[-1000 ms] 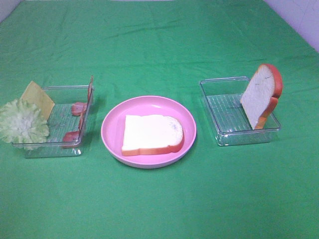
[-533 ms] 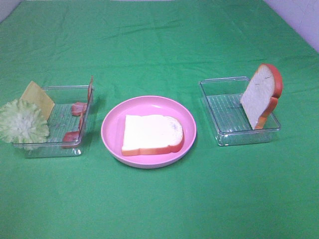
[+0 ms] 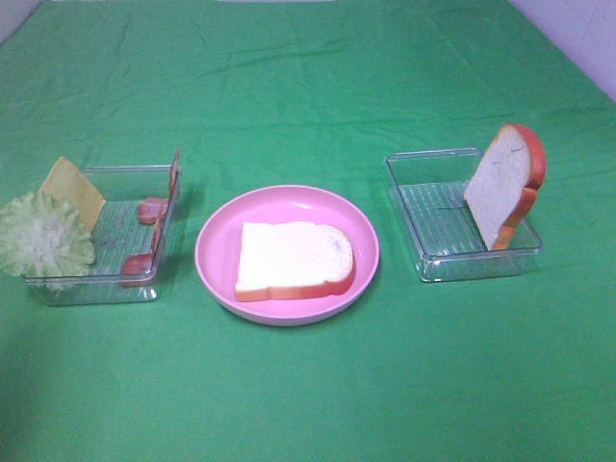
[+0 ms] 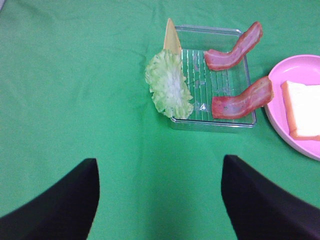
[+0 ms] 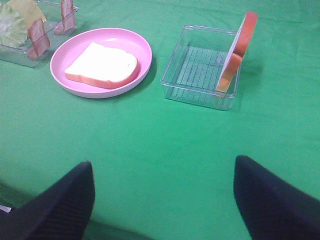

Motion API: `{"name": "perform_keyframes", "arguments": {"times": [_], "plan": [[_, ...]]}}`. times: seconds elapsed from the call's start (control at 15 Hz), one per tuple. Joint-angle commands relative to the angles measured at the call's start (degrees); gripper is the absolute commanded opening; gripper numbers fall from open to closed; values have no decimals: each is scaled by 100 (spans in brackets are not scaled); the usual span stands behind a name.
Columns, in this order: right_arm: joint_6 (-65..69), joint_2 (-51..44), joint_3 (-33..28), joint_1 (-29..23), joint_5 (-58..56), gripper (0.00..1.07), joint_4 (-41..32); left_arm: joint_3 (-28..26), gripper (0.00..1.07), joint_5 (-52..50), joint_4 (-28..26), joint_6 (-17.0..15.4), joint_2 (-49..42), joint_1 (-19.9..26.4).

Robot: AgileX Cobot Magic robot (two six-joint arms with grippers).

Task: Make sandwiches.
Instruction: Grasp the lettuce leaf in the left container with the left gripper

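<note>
Lying flat on pink plate (image 3: 205, 246), 1 bread slice (image 3: 294, 258), left hand (image 4: 160, 165) and right hand (image 5: 164, 162) spread wide

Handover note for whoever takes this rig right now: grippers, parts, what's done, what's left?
Grippers: left gripper open and empty over the cloth; right gripper likewise.
Parts: one bread slice lies flat on the pink plate; second bread slice leans upright in the right tray; lettuce, cheese and bacon strips are at the left tray.
Done: base slice on the plate.
Left: fillings, then the top slice.
</note>
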State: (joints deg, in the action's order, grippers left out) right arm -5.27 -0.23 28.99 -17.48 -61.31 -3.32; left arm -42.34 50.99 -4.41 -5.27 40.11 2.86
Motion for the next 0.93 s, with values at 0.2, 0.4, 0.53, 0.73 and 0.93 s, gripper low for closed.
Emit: {"name": "perform_keyframes", "arguments": {"times": [0.2,0.4,0.53,0.73,0.93], "plan": [[-34,-115,-23,-34,74,71,17,-1049,75,304,-23,17,2172,11],[-34,-115,-23,-34,74,71,17,-1415,75,309,52,17,3272,11],[-34,-115,-23,-34,74,71,17,-1616,75,281,126,17,3999,11],[-34,-115,-23,-34,74,71,17,-1914,75,160,138,29,4773,11],[-34,-115,-23,-34,74,71,17,-1942,75,-808,201,97,5546,11]]}}
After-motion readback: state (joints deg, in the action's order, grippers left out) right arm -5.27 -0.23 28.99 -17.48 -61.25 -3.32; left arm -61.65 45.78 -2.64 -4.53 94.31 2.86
